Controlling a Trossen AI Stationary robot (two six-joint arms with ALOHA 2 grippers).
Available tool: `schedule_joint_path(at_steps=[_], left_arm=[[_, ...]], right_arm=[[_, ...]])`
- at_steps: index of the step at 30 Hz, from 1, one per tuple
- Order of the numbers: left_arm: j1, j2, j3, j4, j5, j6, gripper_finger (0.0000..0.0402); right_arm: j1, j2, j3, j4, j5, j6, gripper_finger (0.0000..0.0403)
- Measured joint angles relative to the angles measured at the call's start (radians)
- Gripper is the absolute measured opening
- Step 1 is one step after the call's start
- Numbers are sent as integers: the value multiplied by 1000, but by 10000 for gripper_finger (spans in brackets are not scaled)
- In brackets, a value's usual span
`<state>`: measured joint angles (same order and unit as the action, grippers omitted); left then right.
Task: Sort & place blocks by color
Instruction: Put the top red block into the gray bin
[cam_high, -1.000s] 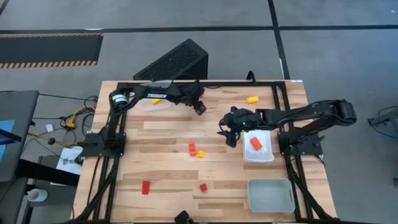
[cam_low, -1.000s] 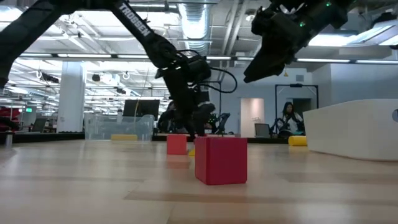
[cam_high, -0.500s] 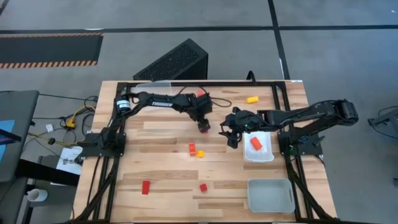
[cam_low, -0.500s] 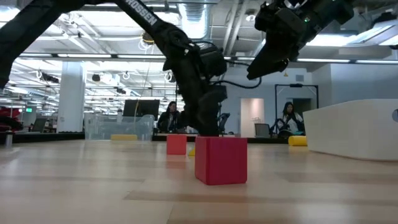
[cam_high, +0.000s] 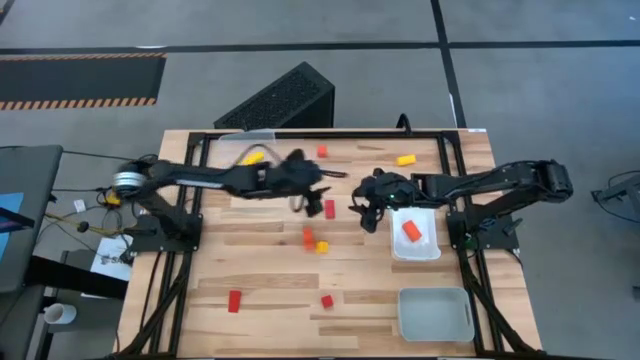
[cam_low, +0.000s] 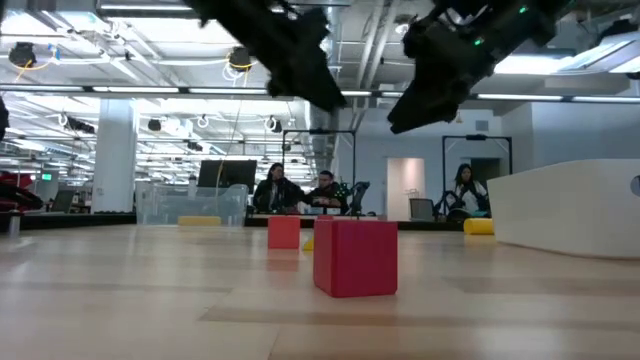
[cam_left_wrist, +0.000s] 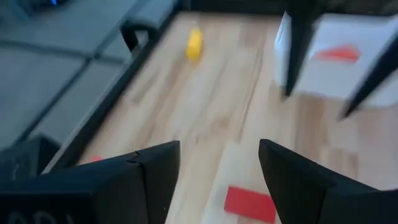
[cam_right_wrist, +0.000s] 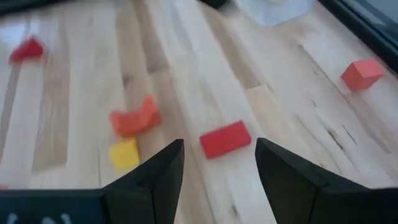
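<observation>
My left gripper (cam_high: 312, 198) hangs open above the middle of the table. A red block (cam_high: 329, 208) lies flat on the wood just below it, showing between the open fingers in the left wrist view (cam_left_wrist: 249, 203). My right gripper (cam_high: 368, 207) hovers open beside the white tray (cam_high: 428, 250), which holds an orange block (cam_high: 411, 230). Past its fingers (cam_right_wrist: 217, 149) I see the red block (cam_right_wrist: 225, 138), an orange block (cam_right_wrist: 134, 118) and a yellow block (cam_right_wrist: 124, 154). More blocks are scattered: red (cam_high: 322, 151), yellow (cam_high: 405, 159), yellow (cam_high: 253, 157), a red bar (cam_high: 234, 301), a red cube (cam_high: 326, 300).
A clear tray (cam_high: 435, 312) stands near the table's near right corner. A black frame rail (cam_high: 330, 134) runs along the far edge. The two grippers hang close together, above the table (cam_low: 300, 60) (cam_low: 430, 90). People sit in the room behind.
My left gripper has travelled low over the table from the far side toward the middle, then risen clear; the arm now stretches out long. A red block lies uncovered below it. My right gripper has stayed nearly where it was.
</observation>
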<state>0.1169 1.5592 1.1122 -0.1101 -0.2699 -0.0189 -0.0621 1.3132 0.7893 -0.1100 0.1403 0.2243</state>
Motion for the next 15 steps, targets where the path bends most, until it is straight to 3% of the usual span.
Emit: schedule_joint_path(at_steps=[8, 12, 15], left_arm=[[-6, -348, -485, 589, 128, -81, 208], [-9, -439, -627, 809, 122, -119, 208], [-8, -474, -681, 864, 103, -130, 208]], right_arm=[[-100, 151, 9, 157, -55, 67, 223], [-147, 262, 56, 168, -62, 103, 223], [-180, 358, 93, 160, -62, 140, 223]])
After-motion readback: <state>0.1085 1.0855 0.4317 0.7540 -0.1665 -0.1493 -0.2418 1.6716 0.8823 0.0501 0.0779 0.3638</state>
